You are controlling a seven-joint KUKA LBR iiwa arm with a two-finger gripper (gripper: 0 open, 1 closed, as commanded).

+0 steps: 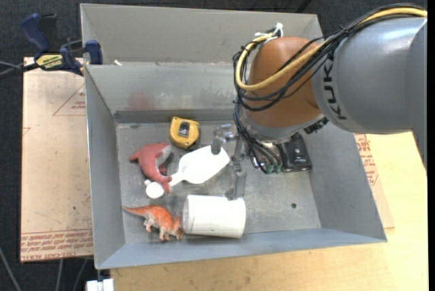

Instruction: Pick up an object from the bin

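My gripper (229, 162) hangs low in the middle of the bin, open, with one finger (219, 139) behind and the other finger (236, 185) in front of the right end of a flat white bottle-shaped thing (198, 166). That white thing lies on the bin floor with its round cap at the lower left; I cannot tell whether the fingers touch it. Just in front of the gripper a white cylinder (215, 216) lies on its side. A yellow tape measure (183, 132) sits behind and to the left.
A pink-red toy sea animal lies left of the white thing, and an orange toy dinosaur (159, 219) rests by the front left wall beside the cylinder. The arm with its orange cover and cables reaches in from the right over the bin's right half.
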